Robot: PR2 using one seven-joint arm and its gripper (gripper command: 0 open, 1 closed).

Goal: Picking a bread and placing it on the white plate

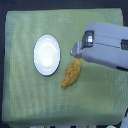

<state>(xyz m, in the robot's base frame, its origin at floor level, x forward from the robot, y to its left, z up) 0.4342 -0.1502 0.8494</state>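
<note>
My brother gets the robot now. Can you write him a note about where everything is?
Gripper: just above the bread's top end; can't tell if open or shut, or if it touches.
Bread: on the green cloth, beside the plate on the exterior view's right, not on it.
Plate: empty.
Done: arm has reached the bread.
Left: grasp, lift, set it on the plate.

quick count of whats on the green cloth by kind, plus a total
bread: 1
white plate: 1
total: 2
Both lie on the green cloth; the robot's tool is above the bread's upper end and is not counted.
</note>
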